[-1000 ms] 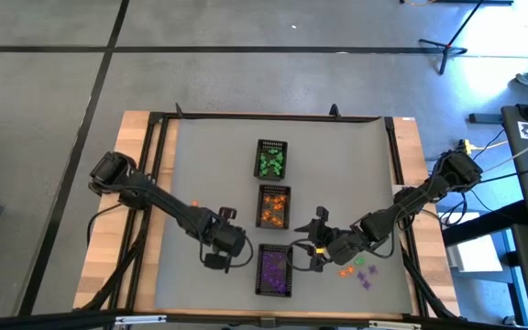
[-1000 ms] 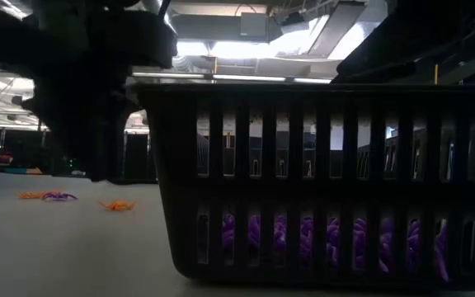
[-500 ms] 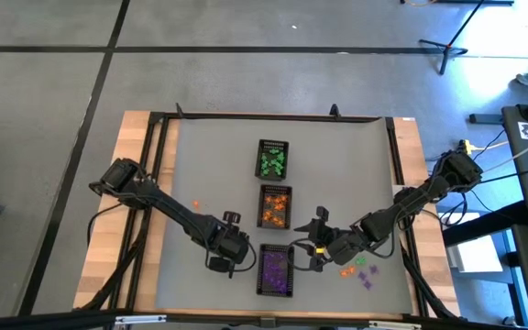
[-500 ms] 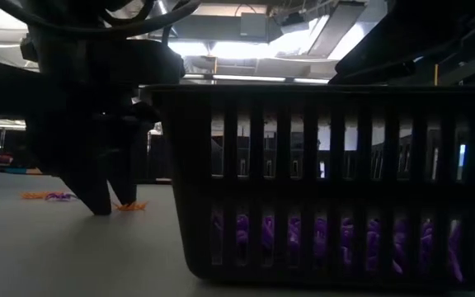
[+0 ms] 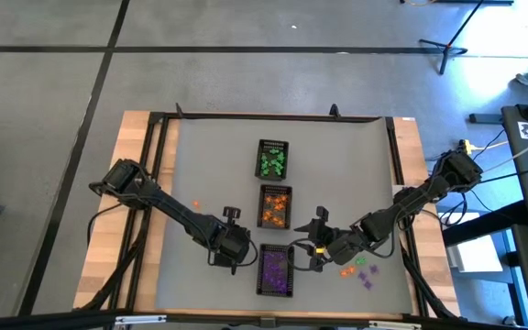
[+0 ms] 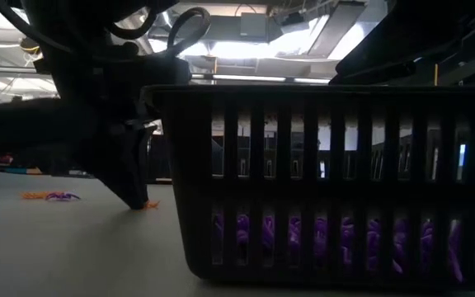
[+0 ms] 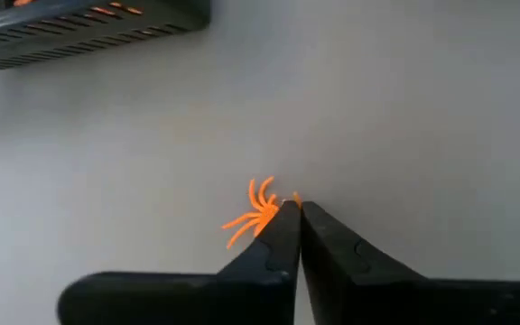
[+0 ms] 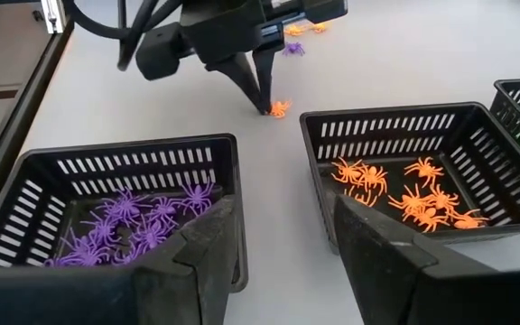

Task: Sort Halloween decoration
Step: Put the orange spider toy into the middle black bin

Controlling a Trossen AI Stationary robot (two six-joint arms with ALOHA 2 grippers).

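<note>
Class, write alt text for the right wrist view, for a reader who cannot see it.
The left end effector, shut, pinches an orange spider on the grey table. Nearer, two black trays hold purple spiders and orange spiders; the right end effector stands open in front.

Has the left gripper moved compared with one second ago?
Yes. In the low view the left gripper has come down toward the table, and its fingers have closed on an orange spider.

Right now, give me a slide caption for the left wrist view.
Left claw shut on an orange spider on the grey table.
</note>
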